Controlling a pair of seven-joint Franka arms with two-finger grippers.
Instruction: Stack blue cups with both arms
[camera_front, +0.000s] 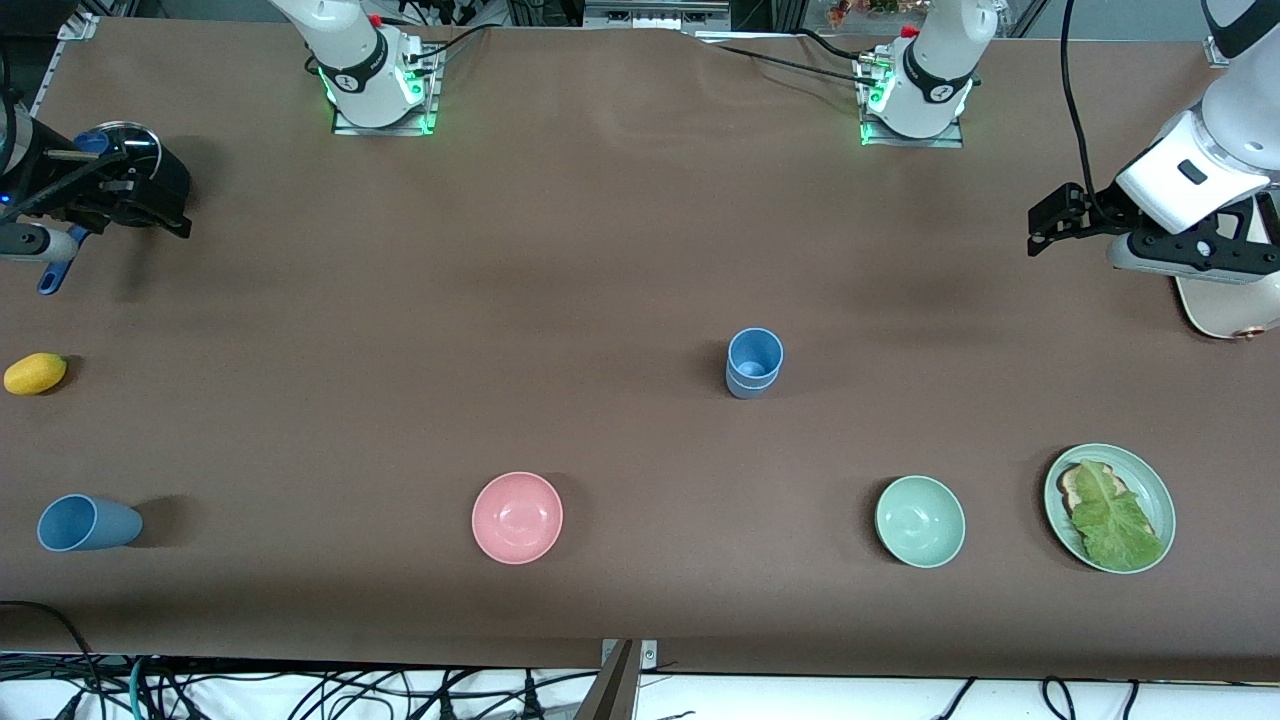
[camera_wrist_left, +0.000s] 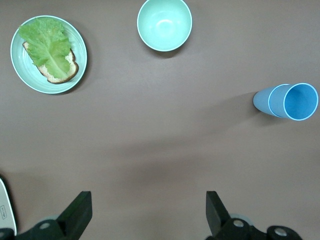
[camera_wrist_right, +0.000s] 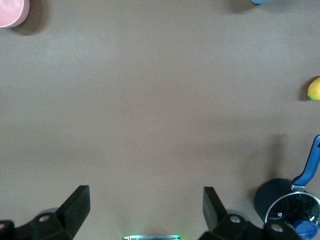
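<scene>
Two blue cups (camera_front: 754, 362) stand nested one in the other near the middle of the table, toward the left arm's end; they also show in the left wrist view (camera_wrist_left: 287, 101). A third blue cup (camera_front: 88, 523) sits alone near the front edge at the right arm's end; only a sliver of it (camera_wrist_right: 260, 1) shows in the right wrist view. My left gripper (camera_front: 1045, 225) is open and empty, up over the left arm's end of the table (camera_wrist_left: 148, 200). My right gripper (camera_front: 170, 205) is open and empty, up over the right arm's end (camera_wrist_right: 145, 195).
A pink bowl (camera_front: 517, 517) and a green bowl (camera_front: 920, 521) sit near the front edge. A green plate (camera_front: 1160, 500) holds bread and lettuce. A yellow fruit (camera_front: 35, 373) and a dark pot with a blue handle (camera_wrist_right: 280, 200) lie at the right arm's end. A white object (camera_front: 1225, 310) lies under the left arm.
</scene>
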